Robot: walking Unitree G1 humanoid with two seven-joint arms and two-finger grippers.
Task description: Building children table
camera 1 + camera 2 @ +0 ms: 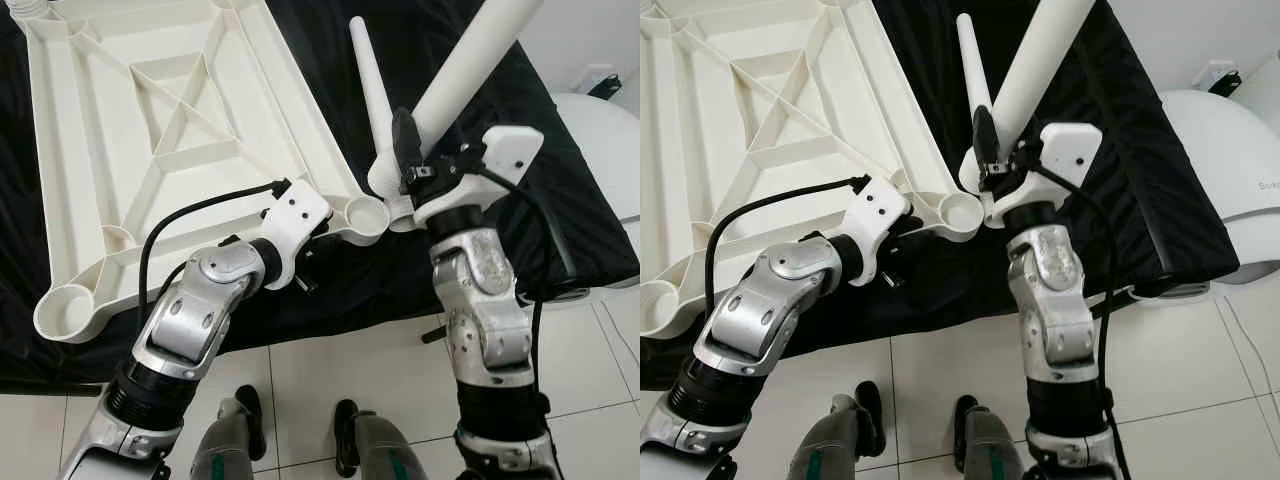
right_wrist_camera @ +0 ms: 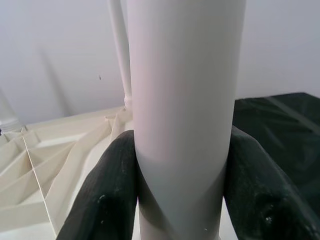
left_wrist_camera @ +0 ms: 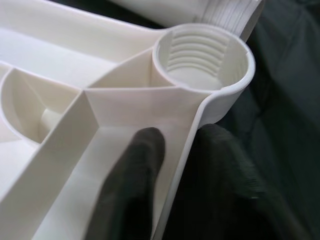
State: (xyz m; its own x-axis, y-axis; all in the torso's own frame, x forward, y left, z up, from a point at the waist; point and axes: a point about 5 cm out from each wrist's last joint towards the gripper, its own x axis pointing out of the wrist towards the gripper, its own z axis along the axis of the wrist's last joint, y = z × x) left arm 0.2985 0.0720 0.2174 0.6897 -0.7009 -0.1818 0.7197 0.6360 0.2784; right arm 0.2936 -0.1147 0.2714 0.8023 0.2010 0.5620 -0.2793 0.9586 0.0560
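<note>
Right gripper [image 1: 410,150] pinching tilted white plastic table leg [image 1: 465,65] just beside threaded corner socket [image 3: 202,57] (seemingly unseated), left gripper [image 3: 175,165] clamping upturned cream ribbed tabletop [image 1: 150,120] rim.

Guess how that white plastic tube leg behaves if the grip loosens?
The white plastic tube leg, clamped by the right gripper, looks smooth and glossy, so it may slip. Round, so it likely rolls on the black cloth. Probably hollow, stiff and light.
</note>
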